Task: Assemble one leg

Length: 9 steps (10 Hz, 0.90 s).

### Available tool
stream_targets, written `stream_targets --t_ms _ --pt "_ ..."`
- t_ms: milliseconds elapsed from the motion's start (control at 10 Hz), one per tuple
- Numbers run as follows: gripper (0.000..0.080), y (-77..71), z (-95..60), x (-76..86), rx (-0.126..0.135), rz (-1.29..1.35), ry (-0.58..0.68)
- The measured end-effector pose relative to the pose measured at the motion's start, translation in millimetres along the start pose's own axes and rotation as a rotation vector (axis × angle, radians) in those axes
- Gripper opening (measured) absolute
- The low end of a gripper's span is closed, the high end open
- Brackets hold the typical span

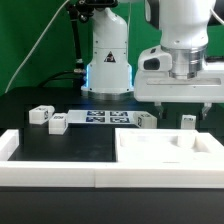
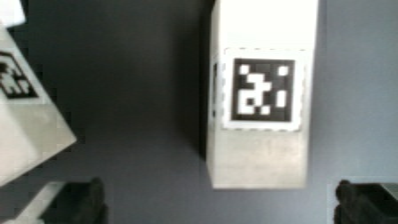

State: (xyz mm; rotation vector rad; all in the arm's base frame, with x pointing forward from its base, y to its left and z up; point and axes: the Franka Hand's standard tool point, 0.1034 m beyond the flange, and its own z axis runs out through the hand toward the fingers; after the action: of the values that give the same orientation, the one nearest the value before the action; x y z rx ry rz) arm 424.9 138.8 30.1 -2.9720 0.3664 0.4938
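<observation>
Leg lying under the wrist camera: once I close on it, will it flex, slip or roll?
The leg looks like a square-edged plastic post, so it is probably stiff and unlikely to roll. Its smooth white faces may be slippery, so grip the flat sides. It is clearly narrower than the open gripper, so it is likely light.

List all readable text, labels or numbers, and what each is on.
No readable words or numbers anywhere.
Leg: black-and-white tag, a pattern with no characters.
Marker board: patterns too small to read.
Arm base: dark mark, too blurred to read.
</observation>
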Motion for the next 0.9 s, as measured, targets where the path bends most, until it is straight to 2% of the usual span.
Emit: stream_targets --t_ms 100,200,400,600,900 --pt "0.0648 -1.5 2.3 -2.7 -0.007 -0.005 -0.065" --pt "0.0648 -2.5 2.7 -9.4 -0.016 -0.014 -0.209" --pt "0.0648 -3.4 4.0 -2.0 -0.015 -0.021 -0.36" --pt "0.0648 -1.8 8.3 -5.1 -0.027 -0.021 -0.518" --pt "0.0648 -3.6 16.3 -0.2 -0.03 -0.022 -0.558"
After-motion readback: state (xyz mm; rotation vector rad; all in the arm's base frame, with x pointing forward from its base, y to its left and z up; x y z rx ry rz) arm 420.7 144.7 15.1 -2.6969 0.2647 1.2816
